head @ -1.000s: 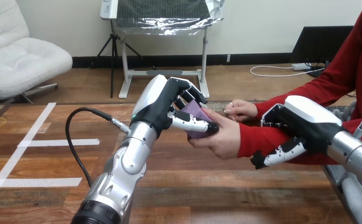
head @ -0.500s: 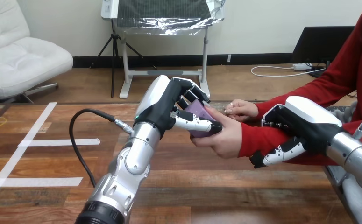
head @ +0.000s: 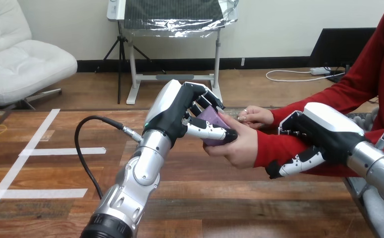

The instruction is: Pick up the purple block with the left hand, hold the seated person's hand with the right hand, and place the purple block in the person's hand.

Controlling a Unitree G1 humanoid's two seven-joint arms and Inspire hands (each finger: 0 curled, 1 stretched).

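- Above the tabletop (head: 229, 198), mid-view: the left robot hand (head: 177, 111) is closed round the purple block (head: 210, 120). Its fingers curl over the far side and its thumb (head: 209, 132) lies across the near face.
- The block is at 3 o'clock from the left palm, clear of the tabletop. Its lower right end is pressed into the person's hand (head: 239, 146), which cups it from 4 o'clock.
- One of the person's fingers lies along the block's right edge, so both hands are on the block. My read: handover is in progress and release is not yet done.
- The right robot hand (head: 323, 130), at 3 o'clock of the person's hand, is above the person's forearm (head: 279, 148) in the red sleeve. Its fingers go over the top and its thumb lies over the sleeve on the near side. It has no hold on the person.
- The person's other hand (head: 254, 115) is at 2 to 3 o'clock of the block, apart from it.
- Handling (judgement): the block looks small, rigid and light, with smooth flat faces. There's no crush risk, but it could slide out if the thumb lifts before the palm bears it.
- Best hold: opposing flat faces near the left end, leaving the right end free for the person's palm.
- The next move calls for easing the thumb off first, then the fingers, and backing out toward 9 o'clock.
- Risk: robot fingers catching the person's fingers during release.
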